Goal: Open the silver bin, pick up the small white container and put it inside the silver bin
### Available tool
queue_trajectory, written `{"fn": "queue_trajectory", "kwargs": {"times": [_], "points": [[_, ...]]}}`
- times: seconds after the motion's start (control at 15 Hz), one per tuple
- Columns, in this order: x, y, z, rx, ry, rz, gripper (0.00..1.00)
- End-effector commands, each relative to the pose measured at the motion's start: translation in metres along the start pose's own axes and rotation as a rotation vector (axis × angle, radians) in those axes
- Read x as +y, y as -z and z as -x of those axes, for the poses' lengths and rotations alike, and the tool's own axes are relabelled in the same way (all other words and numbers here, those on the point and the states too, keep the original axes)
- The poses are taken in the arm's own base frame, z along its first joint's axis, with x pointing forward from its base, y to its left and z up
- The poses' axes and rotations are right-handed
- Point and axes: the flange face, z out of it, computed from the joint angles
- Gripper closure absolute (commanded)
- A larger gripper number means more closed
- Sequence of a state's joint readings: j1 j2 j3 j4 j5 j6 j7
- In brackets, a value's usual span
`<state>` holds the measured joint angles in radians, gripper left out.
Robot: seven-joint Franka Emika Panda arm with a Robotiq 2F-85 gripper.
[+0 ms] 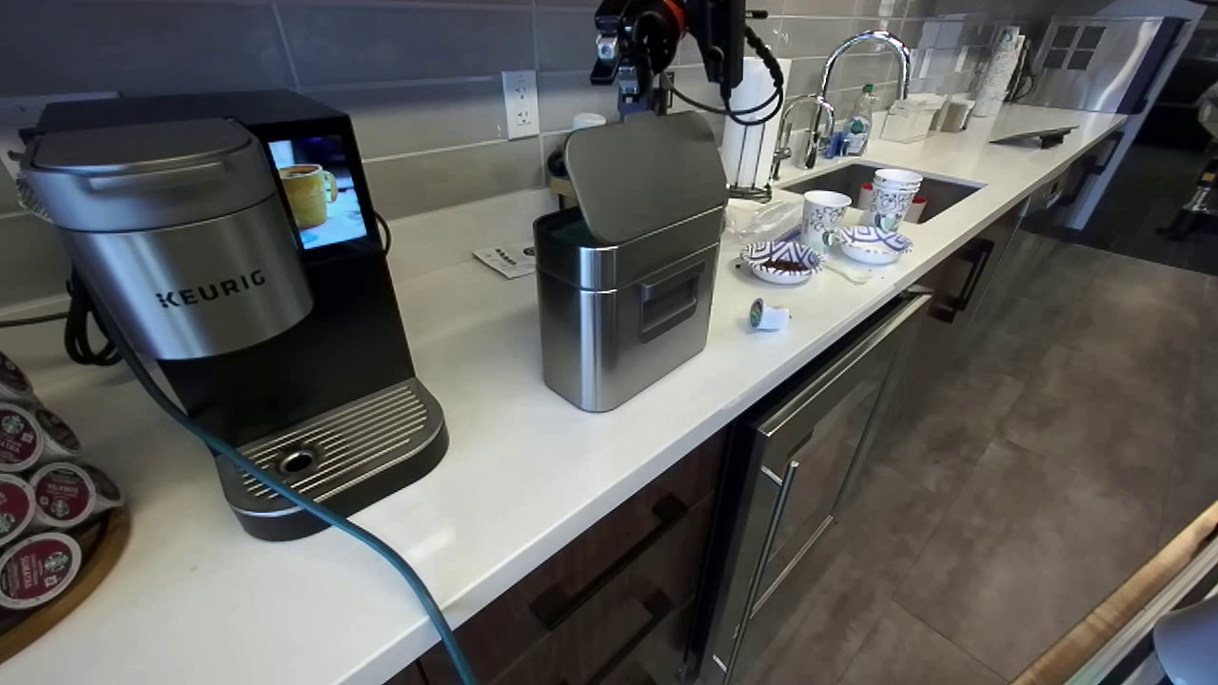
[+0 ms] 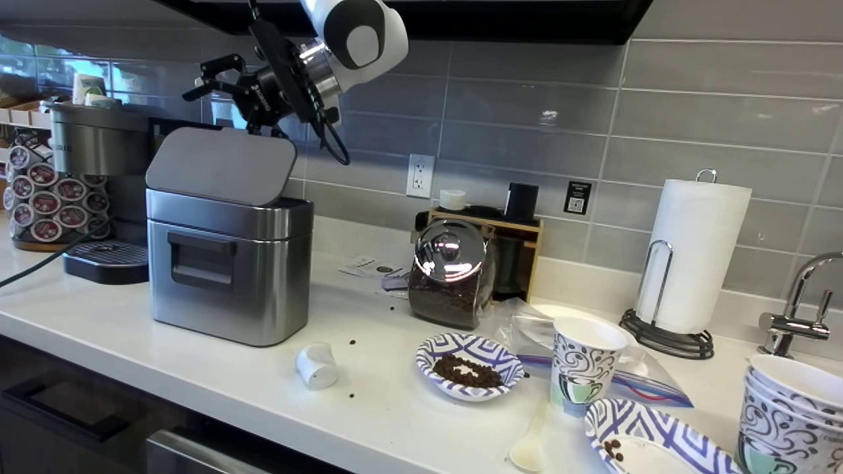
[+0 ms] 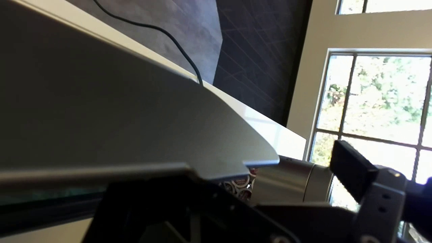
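Observation:
The silver bin (image 1: 590, 342) stands on the counter with its flat lid (image 2: 220, 164) tilted up, and a dark strip of its inside shows in an exterior view. The small white container (image 2: 317, 366) lies on its side on the counter, beside the bin and near the front edge. My gripper (image 2: 199, 81) is above the bin, just over the lid's upper edge. Its fingers are spread with nothing between them. In the wrist view the lid (image 3: 118, 118) fills the left, and a dark part of the gripper overlaps its edge. I cannot tell whether they touch.
A Keurig coffee machine (image 1: 228, 257) and a rack of pods (image 2: 49, 197) stand on one side of the bin. Beyond the container are a bowl (image 2: 504, 352) of coffee beans, paper cups (image 2: 573, 368), a glass jar (image 2: 438, 299) and a paper towel roll (image 2: 698, 257).

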<state>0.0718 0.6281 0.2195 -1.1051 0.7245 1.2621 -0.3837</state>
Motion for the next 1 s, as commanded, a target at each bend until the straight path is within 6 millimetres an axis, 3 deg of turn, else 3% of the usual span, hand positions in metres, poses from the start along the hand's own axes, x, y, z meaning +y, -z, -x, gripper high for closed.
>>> {"fn": "queue_trajectory", "kwargs": {"times": [0.0,0.33,0.93], "points": [[-0.006,-0.006,0.017,-0.096,-0.048,0.043,0.0],[-0.014,-0.009,0.032,-0.19,-0.048,0.129,0.0],[-0.039,-0.011,0.057,-0.124,0.003,0.315,0.0]]}}
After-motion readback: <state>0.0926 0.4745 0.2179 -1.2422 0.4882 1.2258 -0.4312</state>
